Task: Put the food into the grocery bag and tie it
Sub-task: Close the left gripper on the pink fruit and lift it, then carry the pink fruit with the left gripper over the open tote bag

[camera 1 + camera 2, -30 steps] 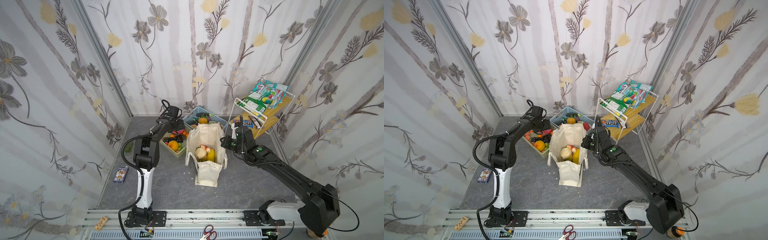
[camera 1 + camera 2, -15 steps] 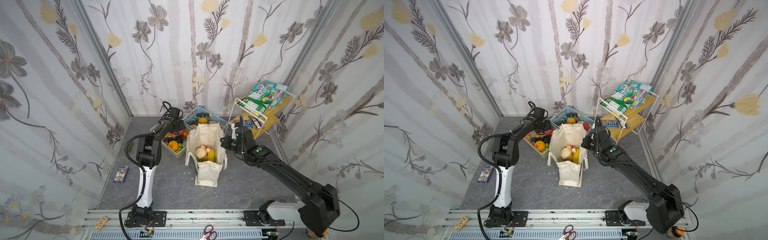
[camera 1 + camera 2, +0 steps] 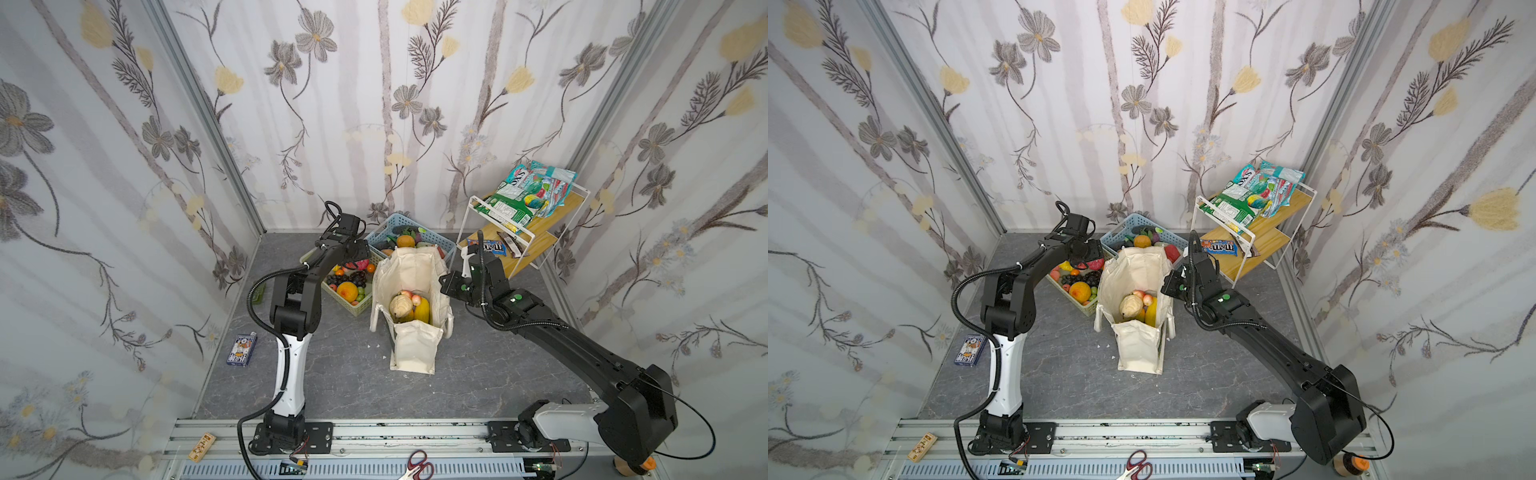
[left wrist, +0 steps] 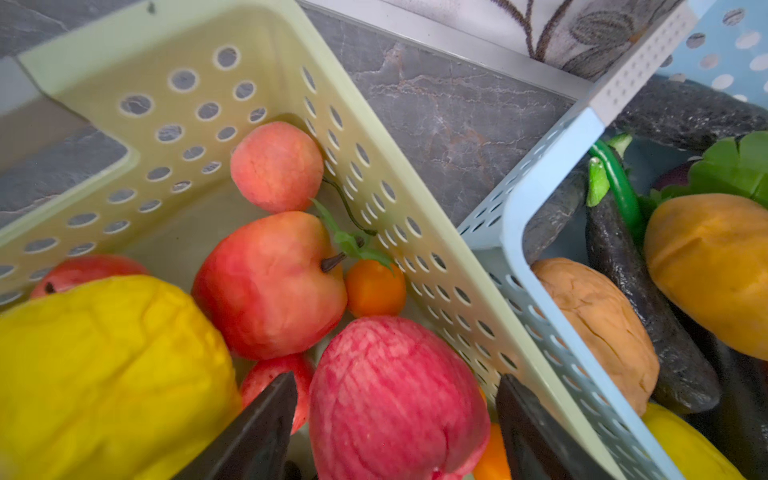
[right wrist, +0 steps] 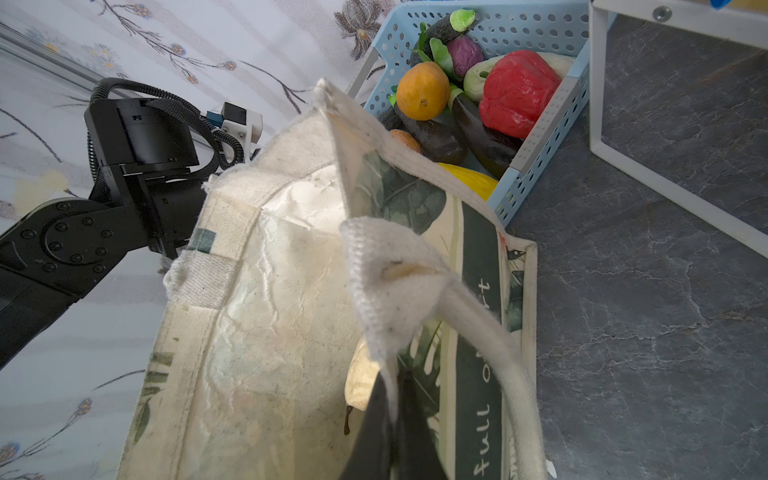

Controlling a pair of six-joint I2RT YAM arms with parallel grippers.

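The grocery bag [image 3: 411, 266] [image 3: 1133, 266] stands open mid-floor, holding a beige cauliflower [image 3: 401, 304], a yellow mango [image 3: 422, 309] and a small red apple [image 3: 409, 295]. My right gripper [image 5: 392, 382] [image 3: 442, 282] is shut on the bag's right rim [image 5: 374, 266], beside a white rope handle [image 5: 490, 332]. My left gripper [image 4: 395, 415] [image 3: 353, 259] is down in the green basket [image 4: 374, 137], open, its fingers [image 4: 266, 415] on either side of a striped red apple [image 4: 395, 386] with small gaps. Around it lie a peach-red apple [image 4: 266, 286], a yellow fruit [image 4: 104, 374] and a small orange [image 4: 374, 289].
A blue basket [image 3: 436, 239] [image 5: 540, 137] of vegetables stands behind the bag, touching the green basket [image 3: 357, 307]. A white wire rack [image 3: 523, 249] with snack packets [image 3: 528, 195] stands at the back right. A card box [image 3: 242, 350] lies left of the left arm.
The left arm has barely moved and its gripper is still in the green basket. The right gripper and the bag have not moved.
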